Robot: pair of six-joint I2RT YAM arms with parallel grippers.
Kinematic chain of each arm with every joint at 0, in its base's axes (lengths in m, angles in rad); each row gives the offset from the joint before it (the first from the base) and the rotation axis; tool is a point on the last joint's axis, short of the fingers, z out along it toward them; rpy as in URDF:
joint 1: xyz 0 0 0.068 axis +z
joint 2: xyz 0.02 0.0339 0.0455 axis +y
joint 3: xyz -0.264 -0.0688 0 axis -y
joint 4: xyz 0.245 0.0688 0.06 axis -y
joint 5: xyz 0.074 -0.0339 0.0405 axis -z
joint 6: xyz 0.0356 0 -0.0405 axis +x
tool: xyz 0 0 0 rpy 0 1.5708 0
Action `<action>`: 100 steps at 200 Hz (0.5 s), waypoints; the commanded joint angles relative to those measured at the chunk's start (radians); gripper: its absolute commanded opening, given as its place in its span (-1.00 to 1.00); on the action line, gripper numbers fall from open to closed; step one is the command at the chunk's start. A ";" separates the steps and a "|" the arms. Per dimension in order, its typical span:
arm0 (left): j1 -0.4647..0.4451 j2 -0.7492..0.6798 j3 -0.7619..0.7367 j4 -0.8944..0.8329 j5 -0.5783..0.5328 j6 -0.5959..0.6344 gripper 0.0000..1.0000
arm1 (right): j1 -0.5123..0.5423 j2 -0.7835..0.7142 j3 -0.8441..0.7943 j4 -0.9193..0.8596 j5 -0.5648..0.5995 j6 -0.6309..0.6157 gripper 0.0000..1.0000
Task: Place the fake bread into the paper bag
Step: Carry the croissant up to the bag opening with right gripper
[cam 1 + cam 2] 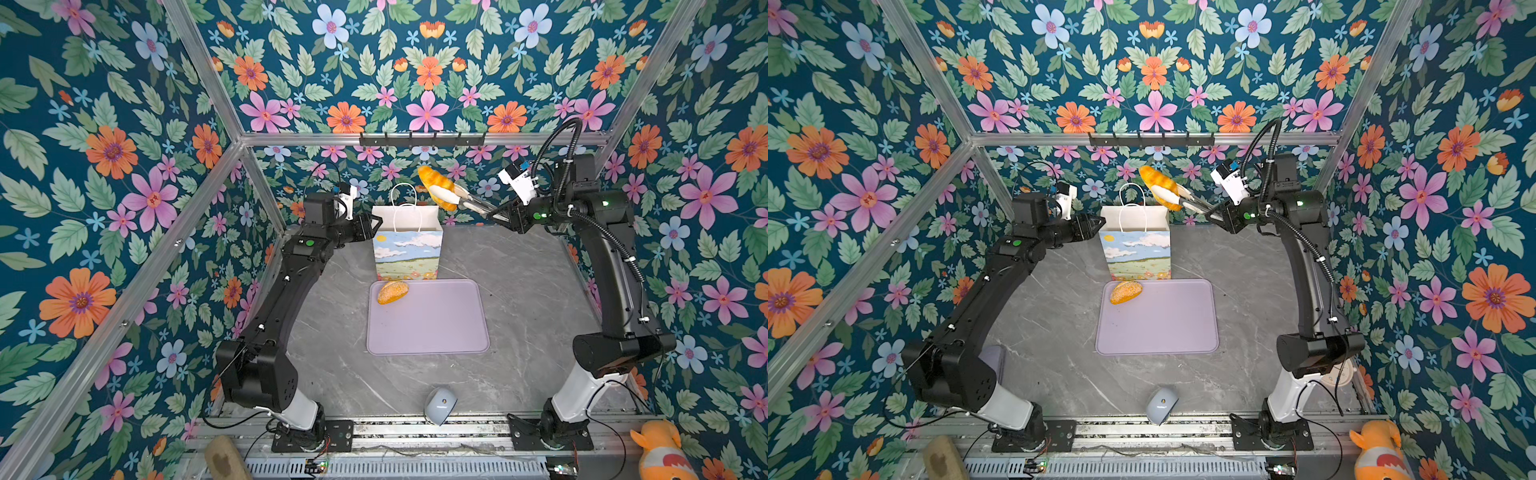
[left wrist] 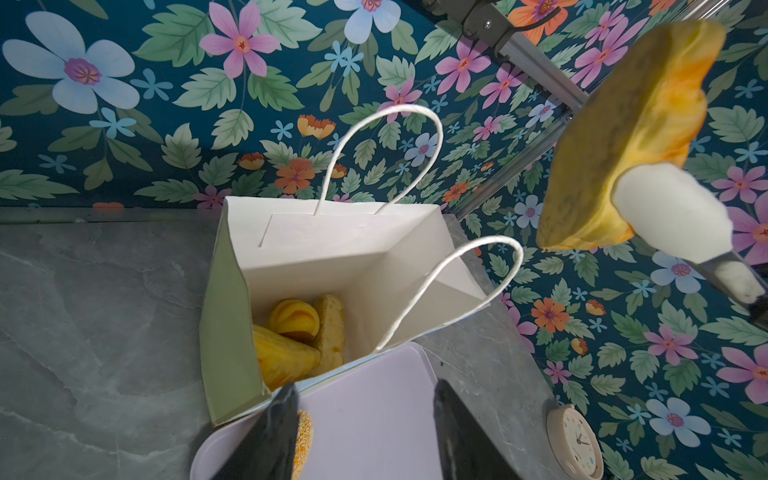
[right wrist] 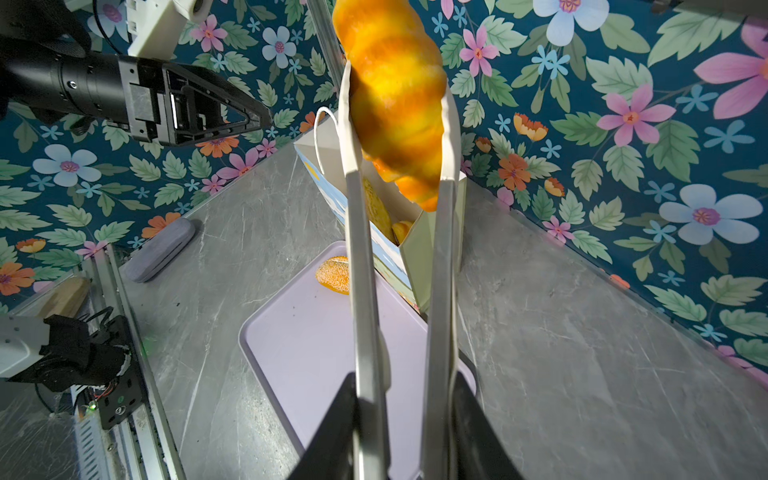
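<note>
No writing can be read: the small mark on the grey mouse at the lower middle of both top views is too small, and so are the figures on the round clock in the lower right of the left wrist view.

The right pincer is pressed onto the handles of white-tipped tongs. The tongs pinch 1 ridged croissant in the air, above and to the right of the paper bag. The bag stands upright and open at the upper middle of the table, touching the far edge of the lilac tray. At least 3 golden pieces lie in its bottom. 1 seeded bun lies in the upper left corner of the tray.

The left pincer is spread, with nothing between its fingers, just beside the upper left corner of the bag.

A tan block is at the lower left and an orange plush toy at the lower right. A grey case lies at the left in the right wrist view. The bag handles stand up, 1 near the croissant.
</note>
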State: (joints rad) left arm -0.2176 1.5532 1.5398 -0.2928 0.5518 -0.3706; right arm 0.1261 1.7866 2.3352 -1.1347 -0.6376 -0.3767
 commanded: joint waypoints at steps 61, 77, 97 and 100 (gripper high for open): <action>0.000 0.012 0.006 -0.012 -0.014 -0.023 0.07 | 0.000 0.129 0.130 -0.019 -0.090 -0.085 -0.38; 0.000 0.020 0.008 -0.017 -0.011 -0.031 0.06 | 0.000 0.146 0.135 -0.026 -0.115 -0.090 -0.38; 0.001 0.028 0.010 -0.011 0.009 -0.039 0.06 | 0.002 0.161 0.133 -0.034 -0.141 -0.093 -0.37; 0.001 0.027 0.010 -0.011 0.011 -0.039 0.06 | 0.003 0.163 0.133 -0.035 -0.142 -0.094 -0.37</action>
State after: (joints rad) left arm -0.2176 1.5780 1.5425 -0.3103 0.5476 -0.3939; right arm 0.1265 1.9396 2.4626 -1.1633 -0.7120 -0.4374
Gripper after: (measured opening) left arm 0.533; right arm 0.316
